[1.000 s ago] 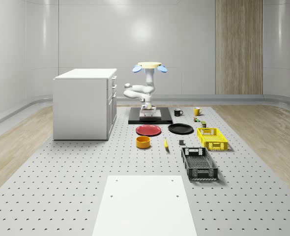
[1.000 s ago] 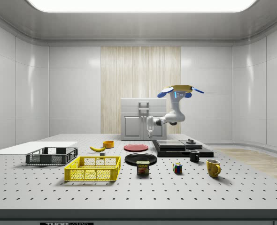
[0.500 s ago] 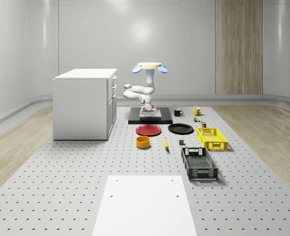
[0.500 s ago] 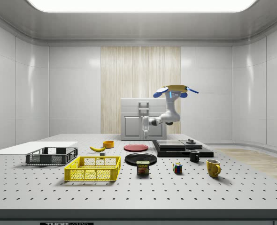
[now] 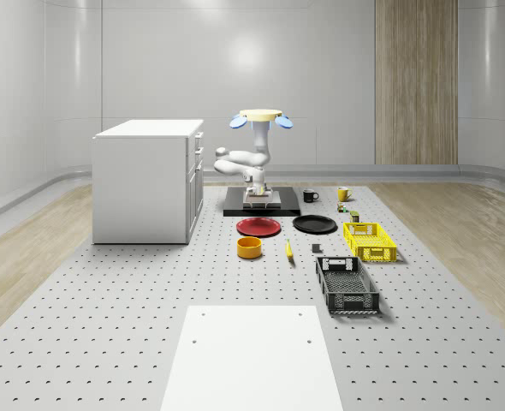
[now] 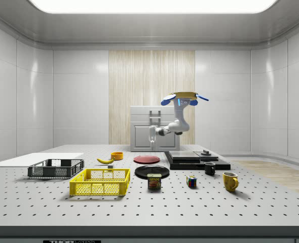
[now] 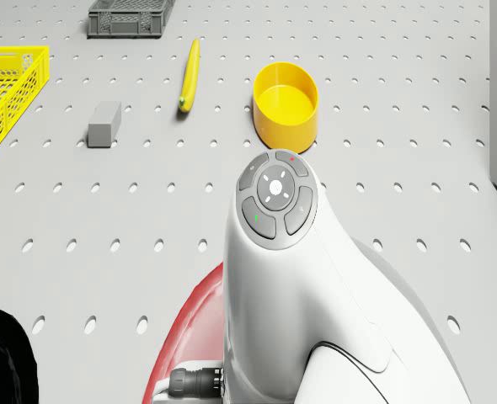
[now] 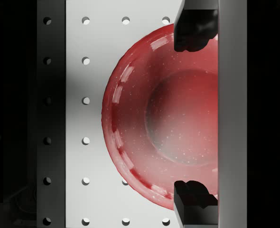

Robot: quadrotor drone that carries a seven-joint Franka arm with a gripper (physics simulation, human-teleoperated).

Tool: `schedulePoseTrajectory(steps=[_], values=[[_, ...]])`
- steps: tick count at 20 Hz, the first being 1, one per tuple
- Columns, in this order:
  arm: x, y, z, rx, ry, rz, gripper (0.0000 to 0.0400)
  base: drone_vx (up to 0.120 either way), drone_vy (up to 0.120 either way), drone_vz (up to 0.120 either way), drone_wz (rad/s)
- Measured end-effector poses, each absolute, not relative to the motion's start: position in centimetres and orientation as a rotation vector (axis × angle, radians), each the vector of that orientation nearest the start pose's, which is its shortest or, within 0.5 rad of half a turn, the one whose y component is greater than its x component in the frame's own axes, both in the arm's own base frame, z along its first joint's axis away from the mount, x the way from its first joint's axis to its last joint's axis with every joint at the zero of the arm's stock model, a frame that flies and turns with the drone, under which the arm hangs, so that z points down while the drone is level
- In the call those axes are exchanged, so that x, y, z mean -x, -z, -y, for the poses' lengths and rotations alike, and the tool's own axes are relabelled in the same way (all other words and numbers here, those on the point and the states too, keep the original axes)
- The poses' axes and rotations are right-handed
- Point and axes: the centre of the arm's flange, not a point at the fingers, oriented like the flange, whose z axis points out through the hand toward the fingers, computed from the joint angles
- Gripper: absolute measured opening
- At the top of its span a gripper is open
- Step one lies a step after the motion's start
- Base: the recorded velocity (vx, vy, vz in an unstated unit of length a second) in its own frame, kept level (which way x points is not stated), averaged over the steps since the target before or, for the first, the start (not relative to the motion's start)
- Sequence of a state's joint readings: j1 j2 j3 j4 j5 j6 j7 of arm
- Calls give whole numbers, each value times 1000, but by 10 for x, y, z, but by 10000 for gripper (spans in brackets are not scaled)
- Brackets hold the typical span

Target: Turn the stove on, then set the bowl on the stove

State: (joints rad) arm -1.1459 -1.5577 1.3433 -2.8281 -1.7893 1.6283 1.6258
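Drone (image 6: 184, 96) hovering over the table's far end, near the stove (image 5: 280, 206). Gripper (image 8: 195, 114), fingers spread and holding nothing, hangs above the red plate (image 8: 163, 118), apparently heading toward the yellow bowl (image 7: 286, 106) nearer the table's middle.
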Motion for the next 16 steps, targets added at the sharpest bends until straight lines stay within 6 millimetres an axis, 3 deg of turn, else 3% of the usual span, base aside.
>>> schedulePoseTrajectory(steps=[16], values=[[-317, -503, -24, -1, -786, 2, 400, 120, 0, 0, 0]])
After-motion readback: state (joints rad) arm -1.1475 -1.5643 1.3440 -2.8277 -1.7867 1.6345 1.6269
